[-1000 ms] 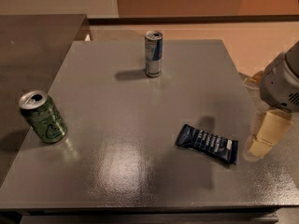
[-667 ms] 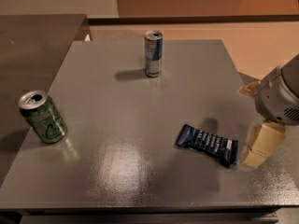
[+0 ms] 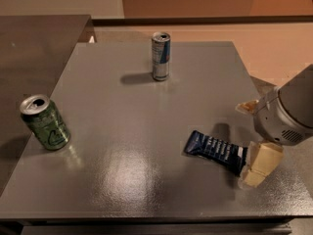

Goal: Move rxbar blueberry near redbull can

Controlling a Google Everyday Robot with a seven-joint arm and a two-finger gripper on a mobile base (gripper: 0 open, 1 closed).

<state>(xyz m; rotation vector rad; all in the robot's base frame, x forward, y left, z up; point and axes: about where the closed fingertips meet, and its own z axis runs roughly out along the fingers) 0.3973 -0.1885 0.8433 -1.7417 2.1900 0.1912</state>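
Note:
The rxbar blueberry [image 3: 214, 151], a flat dark navy bar with white lettering, lies on the grey table [image 3: 146, 131] at the front right. The redbull can [image 3: 160, 56] stands upright at the far middle of the table, well away from the bar. My gripper [image 3: 252, 136] is at the table's right edge, just right of the bar. Its two cream fingers are apart, one fingertip [image 3: 259, 164] touching or just beside the bar's right end, the other [image 3: 246, 106] farther back. It holds nothing.
A wider green can [image 3: 45, 122] stands tilted near the table's left edge. A dark counter [image 3: 34, 38] adjoins the table at the back left. The floor lies beyond the right and far edges.
My gripper has moved down and left, closing in on the bar's right end. The bar and both cans have not moved.

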